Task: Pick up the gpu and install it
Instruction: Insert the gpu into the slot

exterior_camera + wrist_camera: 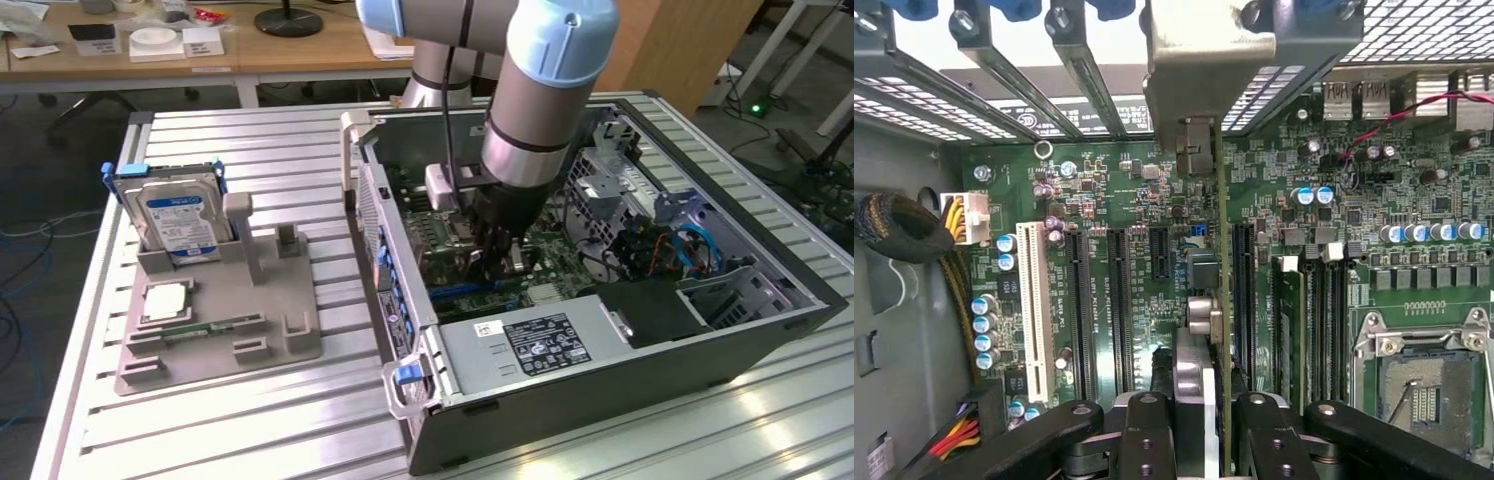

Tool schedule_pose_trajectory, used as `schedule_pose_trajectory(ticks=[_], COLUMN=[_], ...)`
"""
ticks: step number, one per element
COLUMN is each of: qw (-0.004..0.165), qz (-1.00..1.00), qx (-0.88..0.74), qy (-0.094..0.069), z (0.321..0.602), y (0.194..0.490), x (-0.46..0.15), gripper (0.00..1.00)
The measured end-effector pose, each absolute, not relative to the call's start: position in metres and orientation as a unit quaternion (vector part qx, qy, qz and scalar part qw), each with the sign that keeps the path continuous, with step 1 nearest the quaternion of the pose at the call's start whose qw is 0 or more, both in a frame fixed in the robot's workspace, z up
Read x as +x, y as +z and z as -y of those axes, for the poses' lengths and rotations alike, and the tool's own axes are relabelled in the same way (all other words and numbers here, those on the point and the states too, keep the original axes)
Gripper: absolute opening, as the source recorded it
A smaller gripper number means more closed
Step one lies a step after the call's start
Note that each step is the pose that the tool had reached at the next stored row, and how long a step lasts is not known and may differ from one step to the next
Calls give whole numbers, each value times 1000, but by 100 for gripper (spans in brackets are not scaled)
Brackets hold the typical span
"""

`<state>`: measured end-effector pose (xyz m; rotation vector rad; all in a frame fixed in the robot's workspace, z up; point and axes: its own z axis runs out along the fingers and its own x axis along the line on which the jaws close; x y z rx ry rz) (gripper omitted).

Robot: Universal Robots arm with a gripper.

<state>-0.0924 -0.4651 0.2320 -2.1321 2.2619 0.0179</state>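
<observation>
Thin dark gpu card with silver end bracket [1206,90] held inside open grey computer case [667,370]
It is clamped edge-on between the black gripper's [1204,430] fingers above the green motherboard's [1104,180] slots; pickup is judged done; seating cannot be confirmed.

Arm [541,90] comes down steep from the top of the exterior view, forearm tipped slightly, wrist [514,165] pointing near straight down. Gripper [497,250] hangs below it, dark, tips downward. Wrist view: both fingers [1144,440] drawn in close, jaws clamped on the gpu [1219,240], which sits edge-on between them. Outer linkage bars splay out to either side.
</observation>
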Motion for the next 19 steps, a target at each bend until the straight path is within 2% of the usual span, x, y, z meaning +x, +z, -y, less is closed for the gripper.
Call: schedule_pose_trajectory(ticks=[5, 19], qw=[12, 12], qz=[-728, -728], qx=[-686, -686], qy=[1, 1], z=[465, 465], y=[230, 229], x=[-92, -92], gripper=[29, 29])
